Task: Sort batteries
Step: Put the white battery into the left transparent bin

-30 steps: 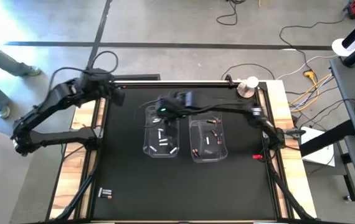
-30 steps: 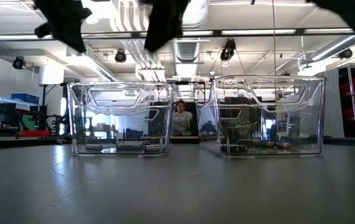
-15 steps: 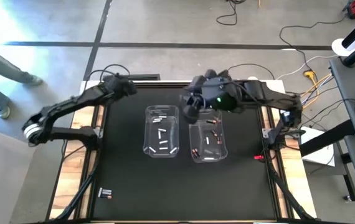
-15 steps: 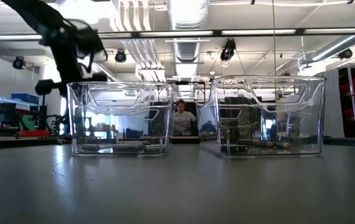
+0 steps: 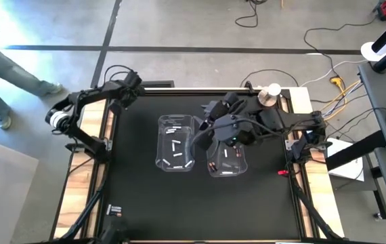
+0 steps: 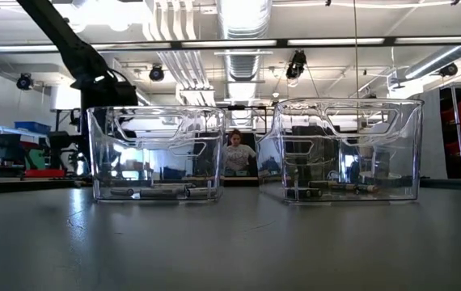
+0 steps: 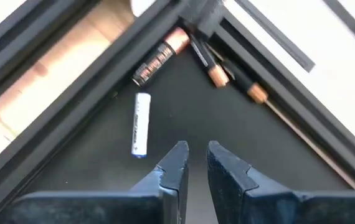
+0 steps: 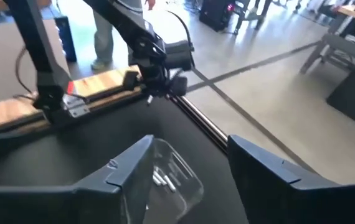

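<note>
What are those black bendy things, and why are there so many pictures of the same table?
Those are two robot arms, each ending in a two-finger hand. Four cameras look at once: one from above, one level with the tabletop, and one on each wrist.

From above you see a black table with two clear bins. The left bin holds white batteries; the right bin holds dark batteries with copper ends.

The left hand is at the table's far left corner, fingers nearly together and holding nothing. Its camera shows loose batteries there: a white battery and three dark ones.

The right hand hangs over the bins, fingers apart, with nothing between them.

The job is sorting batteries by kind.
</note>
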`<move>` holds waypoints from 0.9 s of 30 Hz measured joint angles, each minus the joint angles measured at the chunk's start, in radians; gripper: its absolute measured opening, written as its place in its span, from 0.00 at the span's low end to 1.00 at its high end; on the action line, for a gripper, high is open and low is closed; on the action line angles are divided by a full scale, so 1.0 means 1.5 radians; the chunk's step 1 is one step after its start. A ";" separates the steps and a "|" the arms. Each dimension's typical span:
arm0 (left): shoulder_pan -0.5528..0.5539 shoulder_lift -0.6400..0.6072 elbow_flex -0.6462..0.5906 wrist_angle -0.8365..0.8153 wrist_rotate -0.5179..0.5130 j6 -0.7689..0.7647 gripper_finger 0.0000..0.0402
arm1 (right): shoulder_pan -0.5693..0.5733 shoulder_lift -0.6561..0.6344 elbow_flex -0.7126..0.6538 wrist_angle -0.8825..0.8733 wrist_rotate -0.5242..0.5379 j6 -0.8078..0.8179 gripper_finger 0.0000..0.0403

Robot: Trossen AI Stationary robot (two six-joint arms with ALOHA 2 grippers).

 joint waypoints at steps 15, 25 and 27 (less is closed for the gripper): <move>0.004 0.014 0.001 -0.003 -0.018 -0.063 0.22 | -0.034 0.007 -0.030 -0.088 0.034 0.134 0.65; 0.006 0.046 0.015 -0.016 -0.006 -0.120 0.33 | -0.034 0.005 -0.030 -0.179 0.034 0.253 0.68; 0.006 0.063 0.029 -0.028 -0.005 -0.128 0.34 | -0.030 0.005 -0.030 -0.196 0.033 0.272 0.68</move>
